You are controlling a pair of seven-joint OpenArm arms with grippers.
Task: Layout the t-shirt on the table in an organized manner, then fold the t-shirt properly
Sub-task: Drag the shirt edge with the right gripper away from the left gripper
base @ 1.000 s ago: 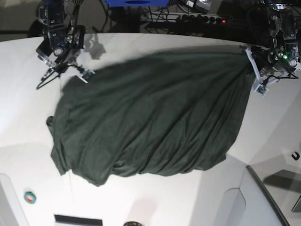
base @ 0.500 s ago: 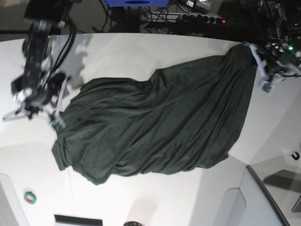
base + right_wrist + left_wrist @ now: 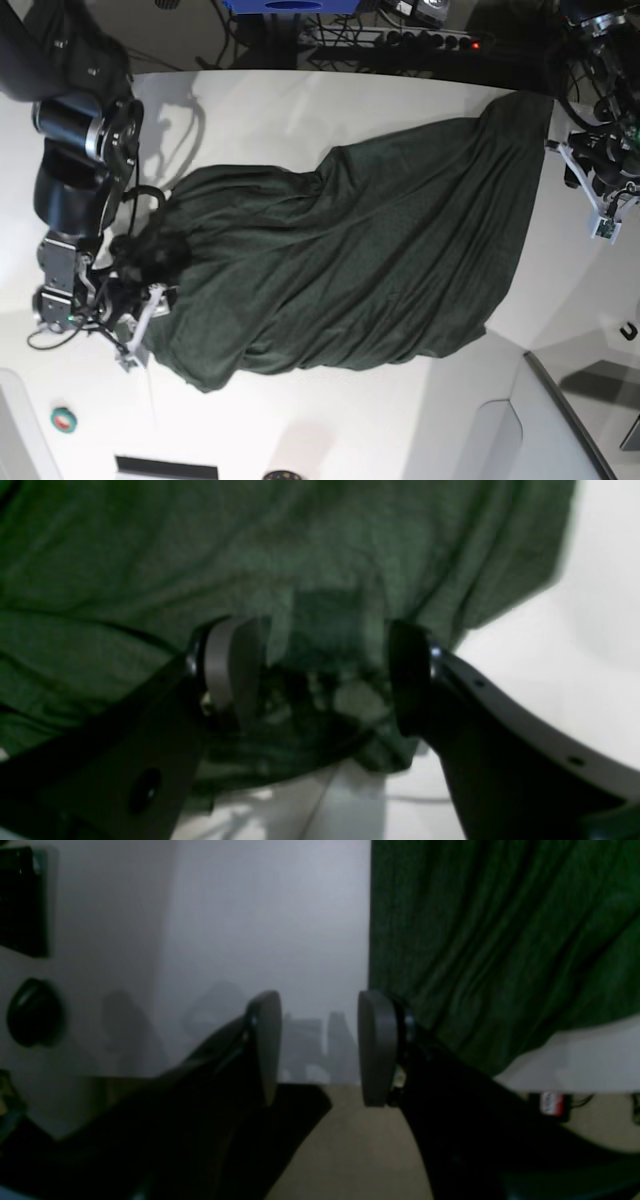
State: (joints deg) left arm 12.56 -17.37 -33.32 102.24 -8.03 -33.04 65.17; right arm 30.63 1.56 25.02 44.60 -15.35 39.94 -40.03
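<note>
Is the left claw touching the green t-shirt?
Apart. In the left wrist view the left claw is open over bare table, the t-shirt beside it.

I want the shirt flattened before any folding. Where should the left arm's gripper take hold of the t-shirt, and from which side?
Probably the straight edge of the t-shirt beside the open left gripper, near its far corner. That edge lies flat on the table with bare surface next to it, so the fingers could slide in from the outer side and pinch the border, then pull outward to smooth the diagonal wrinkles.
</note>
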